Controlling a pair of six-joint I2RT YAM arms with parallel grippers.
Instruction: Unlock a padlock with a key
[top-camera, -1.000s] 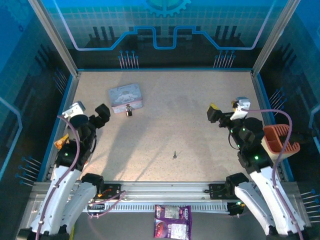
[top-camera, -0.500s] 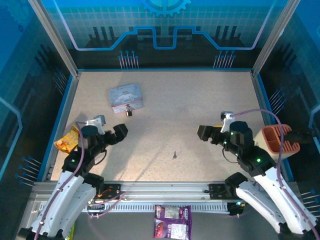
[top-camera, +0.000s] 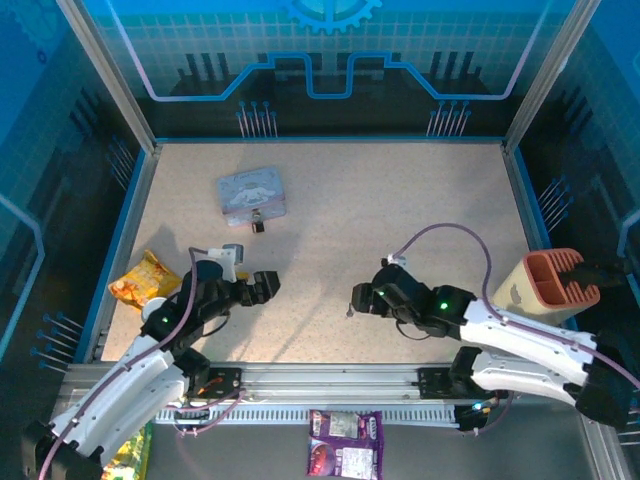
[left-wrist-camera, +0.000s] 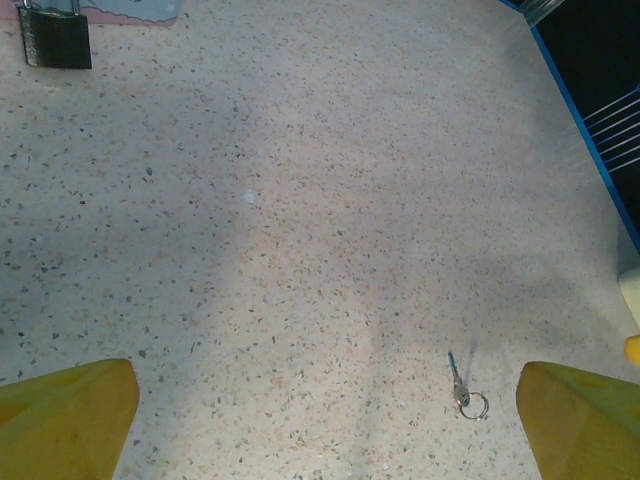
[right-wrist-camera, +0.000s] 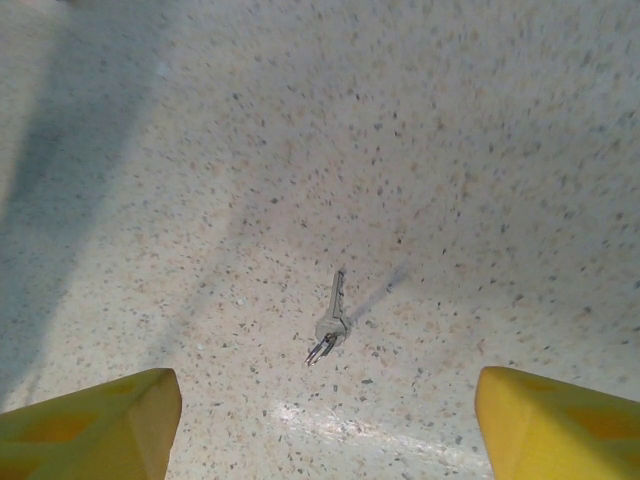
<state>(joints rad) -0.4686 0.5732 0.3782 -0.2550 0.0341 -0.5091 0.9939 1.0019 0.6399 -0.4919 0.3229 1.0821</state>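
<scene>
Near the front edge of the tabletop (top-camera: 400, 200), about midway along it, I see the key (top-camera: 349, 310) standing propped up on the bare surface. My right gripper (top-camera: 362, 297) sits just beside it, jaws spread wide and holding nothing. In the right wrist view, the key lies ahead of the yellow fingers (right-wrist-camera: 90, 420), untouched. My left gripper (top-camera: 265, 285) is further left, fully open and empty. The padlock (top-camera: 258, 223) lies toward the back left corner, against the near edge of the tin (top-camera: 252, 194).
</scene>
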